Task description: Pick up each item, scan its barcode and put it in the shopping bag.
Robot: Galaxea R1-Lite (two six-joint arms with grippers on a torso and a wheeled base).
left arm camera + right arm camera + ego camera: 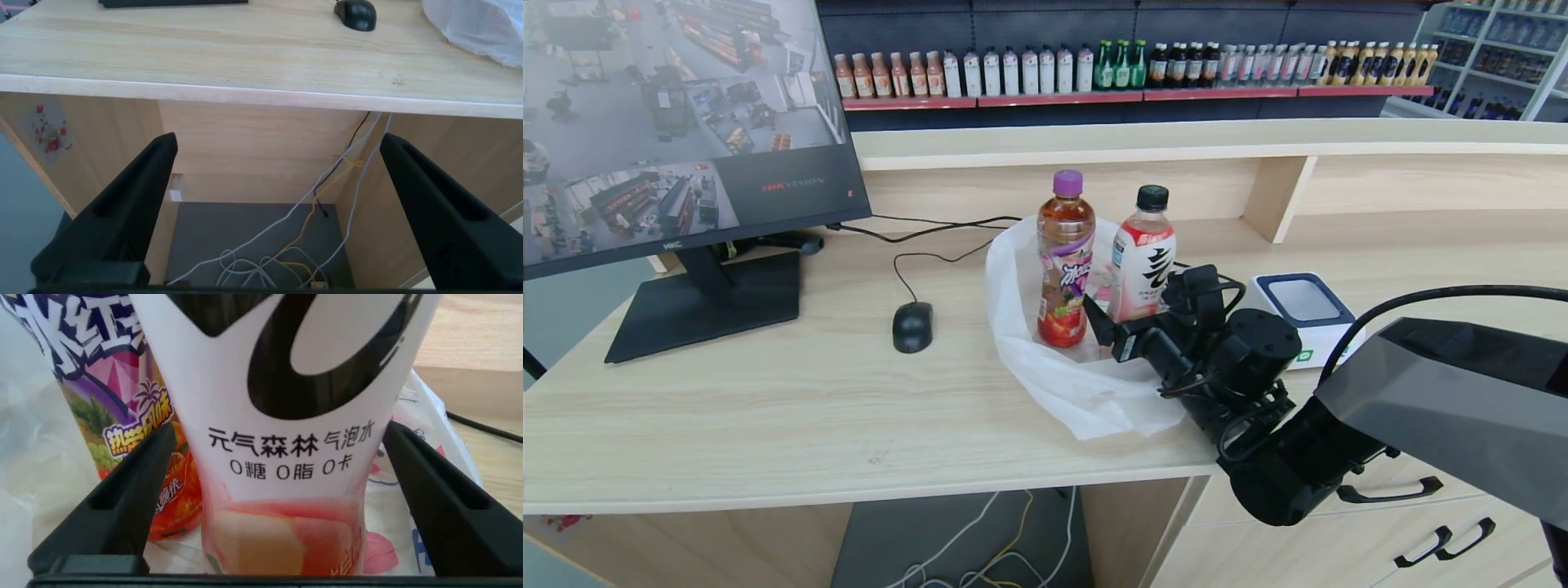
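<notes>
Head view shows the pink bottle (pixel 1141 265), black-capped, upright in the slack white bag (pixel 1045 376) on the counter (pixel 768 408), with the bag's plastic rising behind it and bunched low in front. Just beside it, on the robot's left, stands the purple-capped bottle (pixel 1065 261), also upright in the bag; whether the two touch cannot be told. The right gripper (pixel 1131 314) reaches in low from the robot's side, level with the pink bottle's lower half. In the right wrist view its fingers (pixel 131 498) stand spread, one on each side of the pink bottle, with a thin gap showing on both sides, so the grip is released and the bottle rests on its own base. Right of the bag, near the arm, sits the white scanner (pixel 1303 306) with its dark-rimmed window facing up. Left of the bag lies a black mouse (pixel 912 327), its cable (pixel 915 257) running back toward the monitor (pixel 670 122) at the counter's left end. Drawers (pixel 1421 531) with black handles sit under the counter on the right. A shelf of bottles (pixel 1135 69) lines the far wall. The left gripper (pixel 278 147) is out in front of the counter, a little above its top, fingers wide apart and holding nothing, facing the open space under the counter where loose wires (pixel 286 245) trail down.
</notes>
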